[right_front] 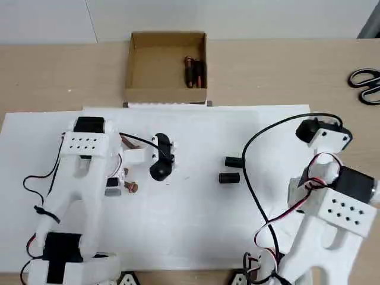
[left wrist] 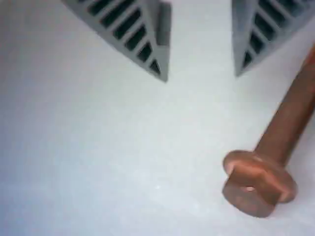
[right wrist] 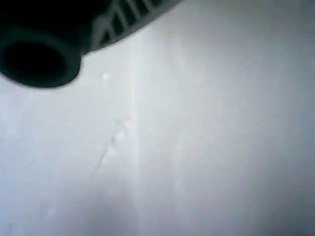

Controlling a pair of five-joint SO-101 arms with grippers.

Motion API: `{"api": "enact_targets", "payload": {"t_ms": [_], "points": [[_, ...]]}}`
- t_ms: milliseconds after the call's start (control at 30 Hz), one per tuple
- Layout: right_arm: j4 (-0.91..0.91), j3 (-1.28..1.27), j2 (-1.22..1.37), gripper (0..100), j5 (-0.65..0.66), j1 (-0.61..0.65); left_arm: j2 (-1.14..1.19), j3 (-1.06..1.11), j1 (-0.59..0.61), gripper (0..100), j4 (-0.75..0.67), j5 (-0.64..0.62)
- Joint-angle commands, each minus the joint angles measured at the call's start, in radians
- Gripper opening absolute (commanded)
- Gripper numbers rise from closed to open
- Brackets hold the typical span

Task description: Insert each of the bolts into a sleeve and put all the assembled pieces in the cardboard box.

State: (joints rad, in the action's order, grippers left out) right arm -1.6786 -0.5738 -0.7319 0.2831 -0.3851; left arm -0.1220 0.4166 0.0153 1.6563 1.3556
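one copper bolt (left wrist: 258,182) lies left of centre, just beside the left gripper (left wrist: 199,73), fingers spread and empty; its pickup is judged in hand, with centring over the shank called for.

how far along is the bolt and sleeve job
Done: some assembled pieces already lie in the cardboard box. In hand: the open left gripper hovers beside a copper bolt on the white sheet, not gripping it; a black sleeve sits close up in the right wrist view. To do: two loose sleeves mid-sheet still need bolts, then boxing.
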Motion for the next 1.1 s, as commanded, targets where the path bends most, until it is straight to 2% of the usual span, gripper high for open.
{"api": "enact_targets", "payload": {"t_ms": [0, 367, 533, 933, 1067], "points": [[0.028, -0.003, -0.025, 0.3, 0.012, -0.012, 0.009, -0.036, -0.008, 9, -0.018, 0.176], [0.033, -0.005, -0.022, 0.3, 0.012, -0.010, 0.098, -0.042, -0.025, 9, -0.077, 0.176], [0.033, -0.005, -0.022, 0.3, 0.011, -0.008, 0.137, -0.044, -0.025, 9, -0.153, 0.176], [0.042, -0.005, -0.021, 0.3, 0.008, -0.007, 0.157, -0.038, -0.040, 9, -0.196, 0.176], [0.041, -0.005, -0.021, 0.3, 0.009, -0.007, 0.227, -0.048, -0.041, 9, -0.203, 0.176]]}}
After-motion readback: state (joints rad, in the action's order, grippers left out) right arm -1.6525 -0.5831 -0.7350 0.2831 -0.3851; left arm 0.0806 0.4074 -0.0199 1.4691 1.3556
